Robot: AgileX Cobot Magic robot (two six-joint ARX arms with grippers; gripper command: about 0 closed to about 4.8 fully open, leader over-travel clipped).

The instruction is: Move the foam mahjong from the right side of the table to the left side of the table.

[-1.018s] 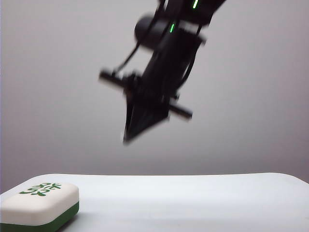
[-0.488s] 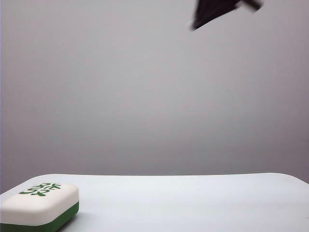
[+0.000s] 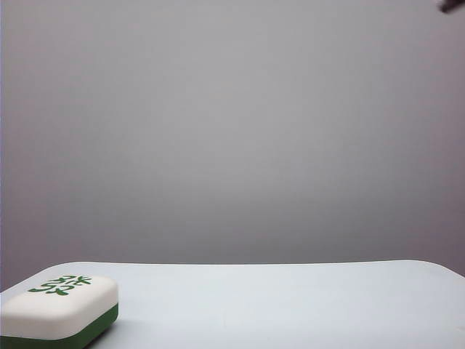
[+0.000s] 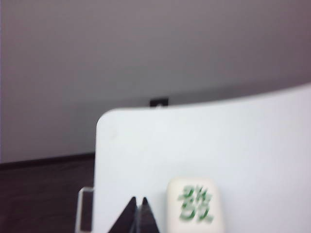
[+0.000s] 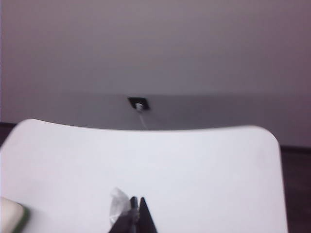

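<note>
A: Exterior: tile (image 3: 58, 311) sits flat at the table's (image 3: 290, 305) left near corner, characters up, white layer over green base. No gripper to judge here, only a dark scrap (image 3: 452, 6) at the top right corner, can't tell what it is.

B: Left wrist?

A: Left gripper (image 4: 137, 209) has tips pressed together, nothing between them. It hangs high above the table (image 4: 218, 141), well clear of the tile (image 4: 195, 206). Not touching it as far as the view shows.

B: Right wrist?

A: Right gripper (image 5: 135, 209) also has tips together, empty, above the middle of the table (image 5: 194, 165). A pale crumpled-looking patch (image 5: 118, 205) sits by the tips, too blurred to name. Sliver of the tile (image 5: 10, 214) shows at the frame edge, well apart from the tips.

B: Handling?

A: Judgement only: foam, so light and squashy, not fragile. Rounded edges could slip out of a shallow pinch. Take it across the short width, pads on the side walls near the middle, jaws opened wide first. It looks placed on the left already, so likely nothing left to grab.
</note>
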